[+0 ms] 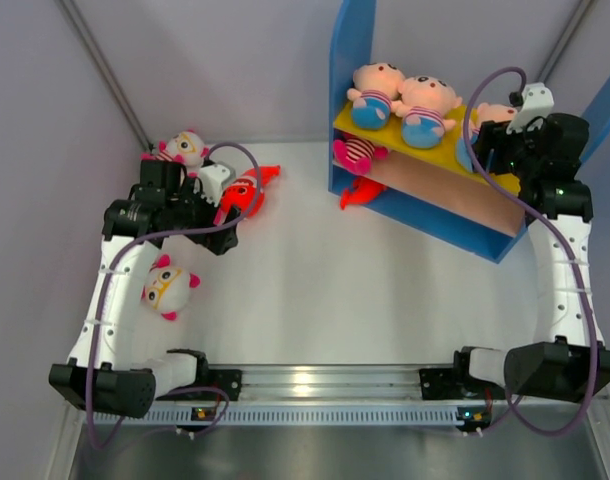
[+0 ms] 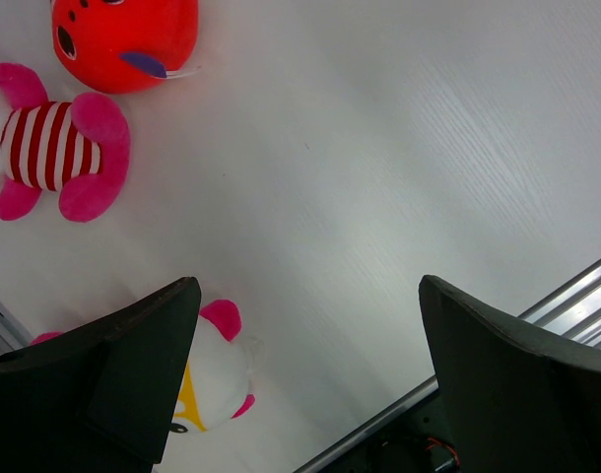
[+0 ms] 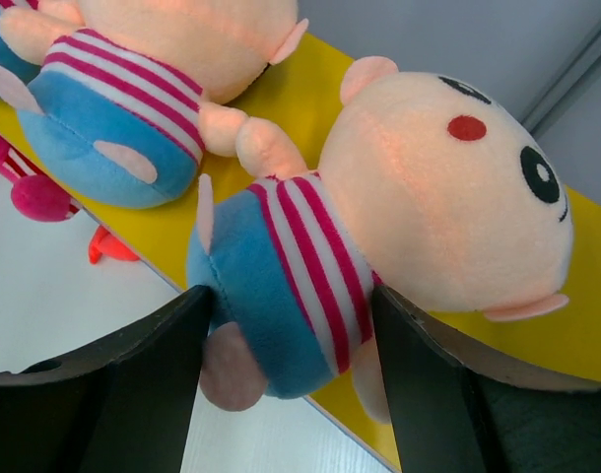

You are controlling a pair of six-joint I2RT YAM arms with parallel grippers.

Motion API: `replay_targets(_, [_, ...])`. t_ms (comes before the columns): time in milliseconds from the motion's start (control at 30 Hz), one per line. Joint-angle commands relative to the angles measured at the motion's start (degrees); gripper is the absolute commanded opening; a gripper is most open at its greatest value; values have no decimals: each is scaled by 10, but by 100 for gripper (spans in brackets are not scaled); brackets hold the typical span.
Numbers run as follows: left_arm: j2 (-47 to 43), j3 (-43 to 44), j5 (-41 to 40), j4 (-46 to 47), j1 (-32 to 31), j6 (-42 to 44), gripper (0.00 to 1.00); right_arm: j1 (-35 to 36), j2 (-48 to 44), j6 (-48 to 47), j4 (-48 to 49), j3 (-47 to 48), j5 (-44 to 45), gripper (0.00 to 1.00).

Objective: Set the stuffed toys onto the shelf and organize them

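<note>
Shelf (image 1: 350,60): two peach dolls (image 1: 377,92) atop; striped doll (image 1: 357,152), red fish (image 1: 360,192) lower. Right end effector (image 3: 291,296) clasps third peach doll (image 3: 379,227) atop. Left end effector (image 2: 308,286) wide, empty. Table (image 1: 335,290): three toys (image 1: 168,287) outstanding.

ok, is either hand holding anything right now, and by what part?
Left hand: open, empty. Right hand: fingers flank the peach doll at its blue pants, on the yellow top board; whether clamped cannot be told.
</note>
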Motion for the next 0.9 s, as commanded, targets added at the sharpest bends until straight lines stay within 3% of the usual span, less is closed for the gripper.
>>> replay_targets(0, [-1, 4, 5, 4, -2, -5, 99, -7, 7, 1, 15, 12, -9, 67])
replay_targets(267, [-2, -2, -3, 4, -2, 0, 99, -20, 15, -47, 24, 14, -54, 67])
replay_targets(433, [0, -3, -1, 3, -2, 0, 99, -19, 17, -123, -17, 21, -135, 66])
replay_targets(567, [-3, -3, -1, 4, -2, 2, 99, -7, 17, -181, -41, 19, -152, 48])
replay_targets(633, [-2, -3, -1, 4, -2, 2, 99, -8, 20, -209, -50, 13, -175, 45])
replay_targets(867, [-5, -3, -1, 3, -2, 4, 99, -20, 57, -225, -65, 50, -175, 49])
